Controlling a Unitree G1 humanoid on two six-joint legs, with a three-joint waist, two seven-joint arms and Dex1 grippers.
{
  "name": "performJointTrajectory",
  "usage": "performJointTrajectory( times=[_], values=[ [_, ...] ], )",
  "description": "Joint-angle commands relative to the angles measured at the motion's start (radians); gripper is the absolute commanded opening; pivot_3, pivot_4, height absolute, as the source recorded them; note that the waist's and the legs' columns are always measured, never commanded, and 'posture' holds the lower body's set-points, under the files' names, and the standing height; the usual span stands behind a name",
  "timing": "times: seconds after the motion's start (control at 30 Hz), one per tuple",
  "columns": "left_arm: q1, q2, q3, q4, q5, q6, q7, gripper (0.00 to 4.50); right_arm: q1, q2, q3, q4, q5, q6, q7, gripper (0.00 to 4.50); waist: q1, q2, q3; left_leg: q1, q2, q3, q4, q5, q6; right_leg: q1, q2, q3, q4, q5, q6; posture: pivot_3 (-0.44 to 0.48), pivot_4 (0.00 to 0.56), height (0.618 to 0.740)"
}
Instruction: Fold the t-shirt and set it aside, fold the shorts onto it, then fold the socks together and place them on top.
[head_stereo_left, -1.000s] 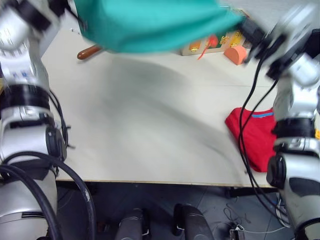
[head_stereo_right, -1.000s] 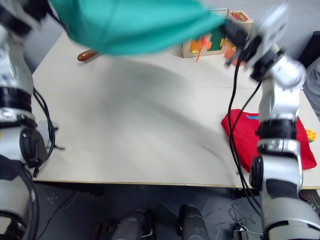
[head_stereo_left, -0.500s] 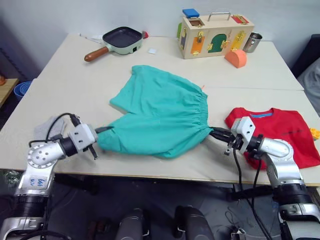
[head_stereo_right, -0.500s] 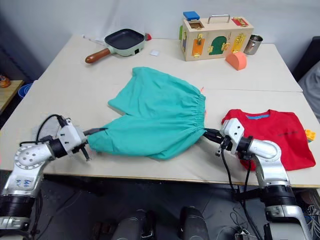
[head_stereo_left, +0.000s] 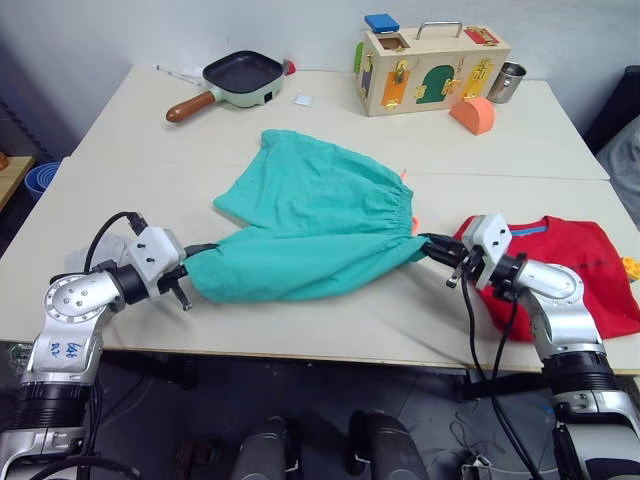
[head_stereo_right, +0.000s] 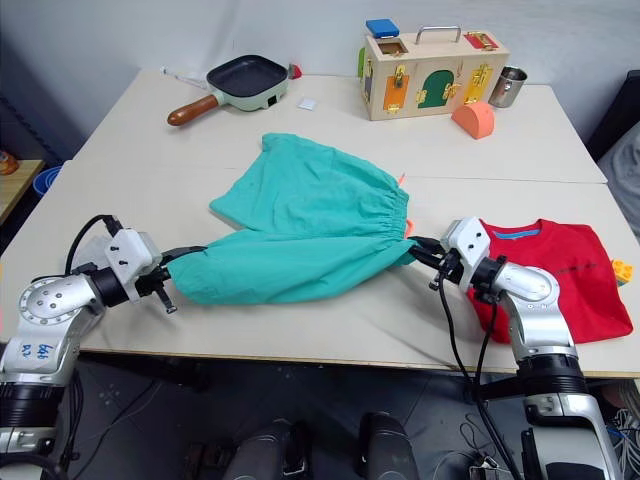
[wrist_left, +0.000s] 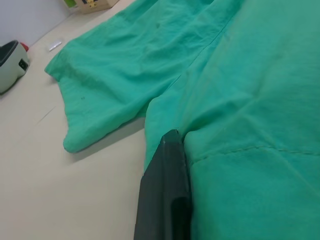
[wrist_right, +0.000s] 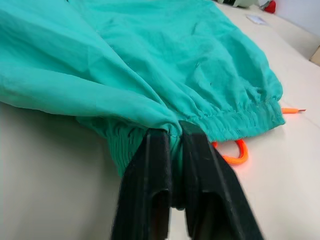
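shorts (head_stereo_left: 320, 225): teal, lay mid-surface, far half spread flat, near half raised a little and pulled taut between the two pincers; orange drawstring (wrist_right: 235, 150) poked out beside the waistband.
handling: thin, crinkly, light cloth — judged limp and a bit slippery, will sag and slide unless kept in tension; best taken at the gathered elastic waistband or a hemmed leg edge, where it bunches thick enough to bite.
left pincer (head_stereo_left: 192, 260): closed on the leg-end corner of the shorts, fabric wrapped over the finger in the wrist view.
right pincer (head_stereo_right: 425, 252): clamped on the bunched waistband end, fingers nearly together with cloth between them.
arm pose: both arms low, forearms reaching inward just above the surface (head_stereo_left: 330, 330), pincers pointing at each other from opposite ends of the shorts — well apart.
t-shirt (head_stereo_left: 585, 265): red, folded, on the robot's right side of the surface, just behind the right arm.
step: shorts still being laid out flat, fold not yet begun; not yet on the t-shirt.
clutter: pan (head_stereo_left: 240, 78), wooden latch box (head_stereo_left: 430, 60) at far edge — well apart from the work.
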Motion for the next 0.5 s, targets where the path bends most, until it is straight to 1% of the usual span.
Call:
performJointTrajectory(
  times=[0.03, 0.1, 0.17, 0.23, 0.27, 0.3, 0.37, 0.43, 0.5],
  values=[
    [-0.011, 0.031, 0.028, 0.015, -0.003, -0.031, -0.033, 1.29, 0.0, -0.017, -0.013, -0.027, 0.012, -0.012, 0.035, 1.81, -0.001, 0.0, 0.0, 0.0, 0.0, 0.0, 0.0, 0.0, 0.0, 0.0, 0.0, 0.0, 0.0, 0.0, 0.0, 0.0, 0.15, 0.74],
    [0.007, 0.053, 0.037, 0.034, -0.012, -0.062, -0.081, 1.87, 0.026, -0.032, -0.014, -0.055, 0.041, -0.041, 0.114, 2.47, -0.001, 0.0, 0.0, 0.0, 0.0, 0.0, 0.0, 0.0, 0.0, 0.0, 0.0, 0.0, 0.0, 0.0, 0.0, 0.0, 0.15, 0.74],
    [0.025, 0.079, 0.031, 0.053, 0.007, -0.113, -0.116, 2.52, 0.046, -0.048, -0.013, -0.074, 0.056, -0.052, 0.175, 3.2, -0.001, 0.0, 0.0, 0.0, 0.0, 0.0, -0.001, 0.0, 0.0, 0.0, 0.0, 0.0, -0.001, 0.0, 0.0, 0.0, 0.15, 0.74],
    [0.103, 0.174, 0.027, 0.117, 0.041, -0.229, -0.226, 3.13, 0.075, -0.095, -0.035, -0.088, 0.073, -0.072, 0.244, 3.86, -0.004, 0.0, 0.0, 0.0, 0.0, 0.0, -0.001, 0.0, 0.0, 0.0, 0.0, 0.0, -0.001, 0.0, 0.0, 0.0, 0.15, 0.74],
    [0.127, 0.207, 0.035, 0.151, 0.066, -0.257, -0.227, 3.44, 0.082, -0.115, -0.05, -0.087, 0.083, -0.08, 0.268, 4.2, -0.006, 0.0, 0.0, 0.0, 0.0, 0.001, -0.002, 0.0, 0.0, -0.001, 0.0, 0.0, -0.002, 0.0, 0.0, 0.0, 0.15, 0.74],
    [0.138, 0.219, 0.049, 0.173, 0.056, -0.252, -0.23, 3.8, 0.086, -0.13, -0.058, -0.083, 0.09, -0.079, 0.284, 4.5, -0.006, 0.0, 0.0, 0.0, 0.0, 0.002, -0.002, 0.0, 0.0, -0.001, 0.0, 0.001, -0.002, 0.0, 0.0, 0.0, 0.15, 0.74],
    [0.153, 0.234, 0.074, 0.214, 0.056, -0.279, -0.207, 4.41, 0.092, -0.155, -0.075, -0.065, 0.099, -0.101, 0.31, 4.5, -0.003, 0.001, 0.0, 0.0, 0.0, 0.002, -0.003, 0.0, 0.0, -0.001, 0.0, 0.001, -0.005, 0.0, 0.0, 0.0, 0.15, 0.74],
    [0.173, 0.238, 0.093, 0.226, 0.052, -0.334, -0.214, 4.48, 0.101, -0.167, -0.086, -0.054, 0.105, -0.155, 0.352, 4.5, -0.001, 0.0, 0.0, 0.001, 0.0, 0.001, -0.002, 0.0, 0.0, 0.0, -0.001, 0.0, -0.007, 0.0, 0.0, 0.0, 0.15, 0.74],
    [0.201, 0.211, 0.113, 0.156, -0.033, -0.4, -0.277, 4.48, 0.108, -0.163, -0.085, -0.062, 0.115, -0.219, 0.398, 4.5, 0.001, 0.0, 0.0, 0.001, 0.0, 0.0, -0.002, -0.001, 0.0, 0.0, -0.002, 0.0, -0.007, 0.0, 0.0, 0.0, 0.15, 0.74]
  ],
)
